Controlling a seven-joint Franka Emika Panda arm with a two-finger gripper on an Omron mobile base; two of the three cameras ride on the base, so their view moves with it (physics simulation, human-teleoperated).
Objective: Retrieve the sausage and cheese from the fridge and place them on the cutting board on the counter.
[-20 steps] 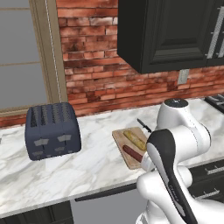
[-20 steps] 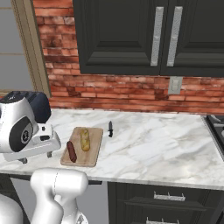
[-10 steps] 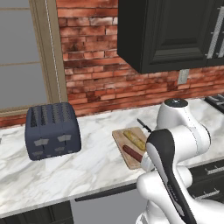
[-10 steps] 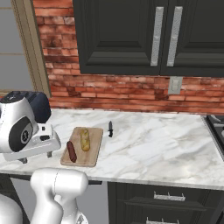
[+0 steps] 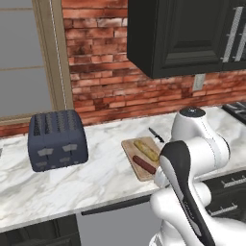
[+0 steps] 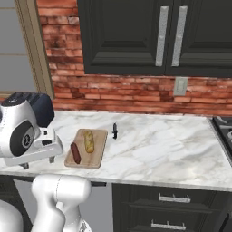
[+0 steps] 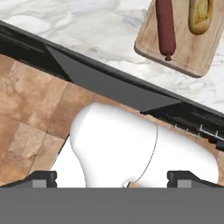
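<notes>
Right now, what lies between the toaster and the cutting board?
Bare marble counter separates the toaster from the cutting board, clearest in the left base view.

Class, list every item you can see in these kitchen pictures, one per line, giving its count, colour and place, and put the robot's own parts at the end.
Thin wooden cutting board: one, light brown, on the marble counter near its front edge.
Rod-shaped sausage: one, dark red-brown, lying on the board's left part.
Bread-like stick: one, yellow-tan, lying on the board beside the sausage.
Small knife: one, dark, on the counter just right of the board.
Boxy toaster: one, dark blue, on the counter left of the board.
Wall cabinets: black, with silver handles, above the brick wall.
Wall outlet: one, pale, on the brick.
Robot arm: white with dark joints; gripper open, two dark fingertips over the floor.
</notes>
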